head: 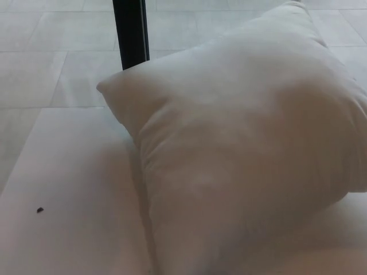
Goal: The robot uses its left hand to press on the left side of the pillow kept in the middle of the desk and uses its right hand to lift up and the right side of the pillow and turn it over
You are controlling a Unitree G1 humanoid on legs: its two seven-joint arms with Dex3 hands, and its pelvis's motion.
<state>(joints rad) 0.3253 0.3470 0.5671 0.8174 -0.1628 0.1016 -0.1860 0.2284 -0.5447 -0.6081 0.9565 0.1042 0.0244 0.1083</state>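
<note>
The pillow (241, 154) is seen nearest the camera, and most of the right half of the head view is filled by it. It is white, soft and a little creased, with a long fold running down its left part. It is raised up on the tabletop (69, 189), not lying flat: its broad face is turned toward the camera and is tilted. One corner is pointed to the left, in the upper third of the picture, and another corner is reached at the top, close to the upper edge. The lower part of the pillow is cut by the bottom edge of the picture, and its right side is cut by the right edge.

No hand of the robot is shown, neither the left nor the right, so the state of the fingers cannot be told. What holds the pillow up cannot be seen either.

The pale tabletop is left bare at the lower left, and a soft shadow is cast on it just beside the pillow. A small dark speck (40, 209) is seen on this surface, well apart from the pillow. Behind the tabletop a floor of light tiles (51, 34) is visible, and a black upright post (131, 31) is standing there, just above the left corner of the pillow.
</note>
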